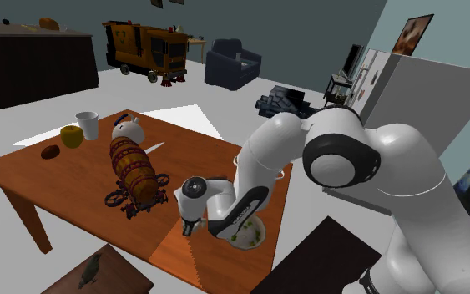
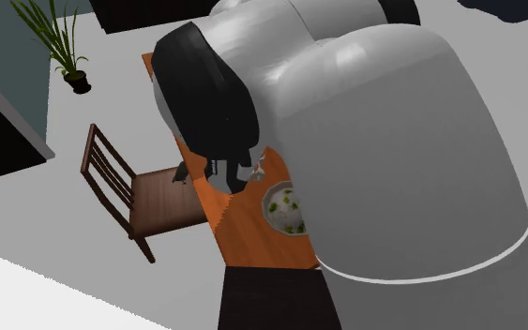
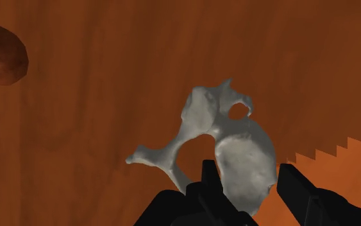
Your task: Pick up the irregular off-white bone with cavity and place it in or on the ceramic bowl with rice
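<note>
Fingers: my gripper point(image 3: 249, 168) is spread, one finger on each side of the bone's thick lobe, low over the table.
Bone: the grey-white bone point(image 3: 236, 151) with its round cavity lies on the wooden table point(image 3: 76, 128).
Bowl: in the shoulder view the bowl point(image 1: 261, 235), with a pale filling and green bits, sits near my gripper at three o'clock.

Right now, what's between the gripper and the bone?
Nothing. In the wrist view the bone lies on the table with its thick part between the open fingers of the gripper.
</note>
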### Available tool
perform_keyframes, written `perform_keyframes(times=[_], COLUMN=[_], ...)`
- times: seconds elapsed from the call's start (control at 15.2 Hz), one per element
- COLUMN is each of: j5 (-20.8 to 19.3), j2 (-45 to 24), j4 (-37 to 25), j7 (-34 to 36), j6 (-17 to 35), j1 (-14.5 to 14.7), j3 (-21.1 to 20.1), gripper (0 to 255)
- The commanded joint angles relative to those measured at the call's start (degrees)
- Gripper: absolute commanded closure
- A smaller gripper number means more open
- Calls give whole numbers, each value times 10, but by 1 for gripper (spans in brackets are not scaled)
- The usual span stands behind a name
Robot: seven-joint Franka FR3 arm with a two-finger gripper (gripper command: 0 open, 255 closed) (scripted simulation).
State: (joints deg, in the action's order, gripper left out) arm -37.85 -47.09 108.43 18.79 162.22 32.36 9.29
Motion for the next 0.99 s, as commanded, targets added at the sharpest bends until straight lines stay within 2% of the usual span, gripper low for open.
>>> perform_keyframes(times=[0.0, 0.92], j5=[2, 25], j2=[15, 118], j4=[7, 52], j7=[-5, -50], j6=[-7, -65], j1=[-2, -21], j3=[-3, -30], gripper=[255, 255])
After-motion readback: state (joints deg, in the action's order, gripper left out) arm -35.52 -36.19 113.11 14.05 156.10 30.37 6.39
